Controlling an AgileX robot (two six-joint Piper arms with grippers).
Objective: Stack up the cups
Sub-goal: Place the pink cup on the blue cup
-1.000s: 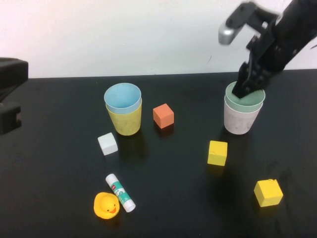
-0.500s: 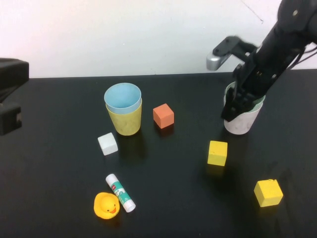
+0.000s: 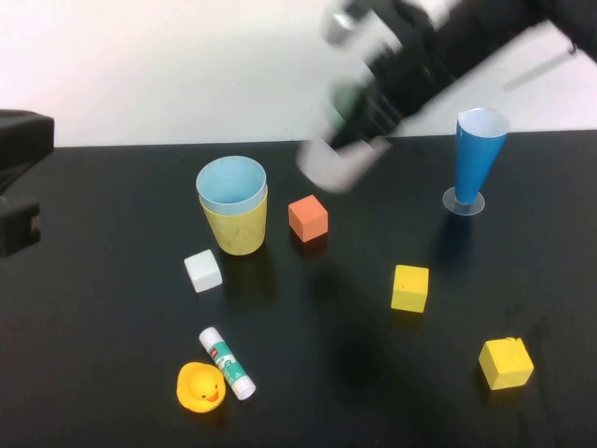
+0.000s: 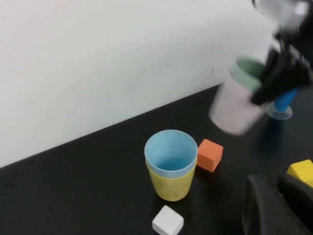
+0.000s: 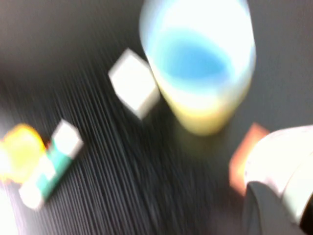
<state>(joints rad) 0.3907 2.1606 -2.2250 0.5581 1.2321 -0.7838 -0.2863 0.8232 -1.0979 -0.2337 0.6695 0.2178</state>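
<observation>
Fingers of your right gripper (image 3: 359,131) clamp the pale pink plastic tumbler (image 3: 340,163) w/ pale green tumbler (image 3: 347,101) nested inside, airborne above the orange cube (image 3: 308,217); light blue tumbler (image 3: 230,182) sits in yellow tumbler (image 3: 238,229); left gripper (image 4: 279,205) closed, parked.

In the high view we see a nested pair of cups (image 3: 232,207) at centre left, one cup sitting in the other. A cube (image 3: 308,217) lies just right of it, another cube (image 3: 203,271) below it. A glue stick (image 3: 227,362) and a duck (image 3: 200,386) are at lower left, touching. Two more cubes (image 3: 409,287) (image 3: 506,362) lie at lower right. A cone cup (image 3: 478,159) stands upright at upper right. Another nested pair (image 3: 340,154) hangs above the table at upper centre, in the right gripper (image 3: 366,117). The left gripper (image 4: 279,205) sits at the left edge.
</observation>
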